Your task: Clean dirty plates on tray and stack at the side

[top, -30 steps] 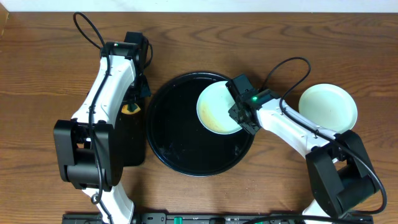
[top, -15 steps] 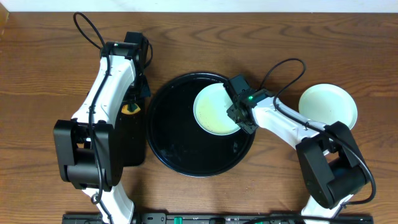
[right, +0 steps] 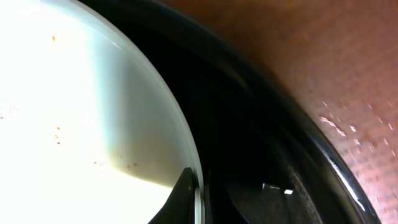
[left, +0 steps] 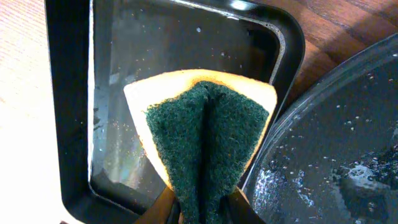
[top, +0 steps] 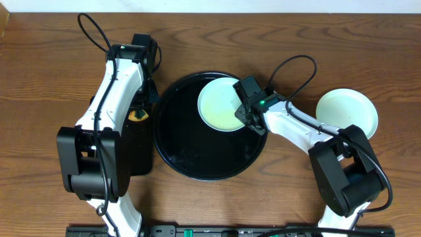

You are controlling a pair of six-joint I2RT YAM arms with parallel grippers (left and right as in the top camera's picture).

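Observation:
A pale yellow plate (top: 219, 104) lies in the upper right part of the round black tray (top: 191, 148). My right gripper (top: 247, 109) is shut on its right rim. In the right wrist view the thin rim (right: 186, 149) runs between the two dark fingers of that gripper (right: 199, 200), and small brown specks dot the plate (right: 62, 124). My left gripper (left: 200, 204) is shut on a yellow sponge with a green scouring face (left: 205, 137). It hangs over the small rectangular black tray (left: 68, 124), left of the round tray (left: 348, 137).
A pale blue plate (top: 346, 113) sits on the wooden table to the right of the round tray. The rectangular tray (top: 135, 155) lies under the left arm, and its floor is wet. Cables loop above both arms.
The right gripper has closed on the plate's rim. The plate has slid up and to the left within the round tray. The left arm and sponge have stayed put.

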